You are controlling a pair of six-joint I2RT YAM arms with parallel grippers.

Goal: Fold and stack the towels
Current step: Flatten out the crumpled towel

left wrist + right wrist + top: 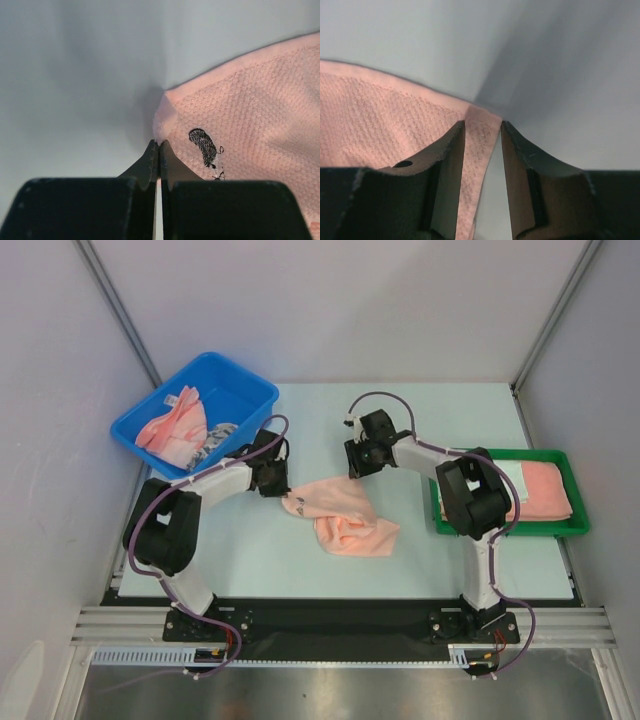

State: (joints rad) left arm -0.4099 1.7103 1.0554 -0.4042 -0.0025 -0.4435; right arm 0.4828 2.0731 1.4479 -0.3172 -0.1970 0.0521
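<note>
A salmon-pink towel point(345, 515) lies crumpled on the table between the arms. My left gripper point(278, 485) is shut on its left corner. In the left wrist view the jaws point(159, 144) pinch the corner of the towel point(250, 125), which carries a black stitched mark. My right gripper point(357, 468) is at the towel's far right corner. In the right wrist view its jaws point(482, 125) are open, with the corner of the towel point(380, 120) between them and a gap beside the right finger.
A blue bin point(255, 390) at the back left holds a pink towel point(175, 425) and a blue-and-white patterned cloth point(218, 435). A green tray point(500, 530) at the right holds folded pink towels point(545, 490) and a pale one point(512, 475). Grey walls surround the table.
</note>
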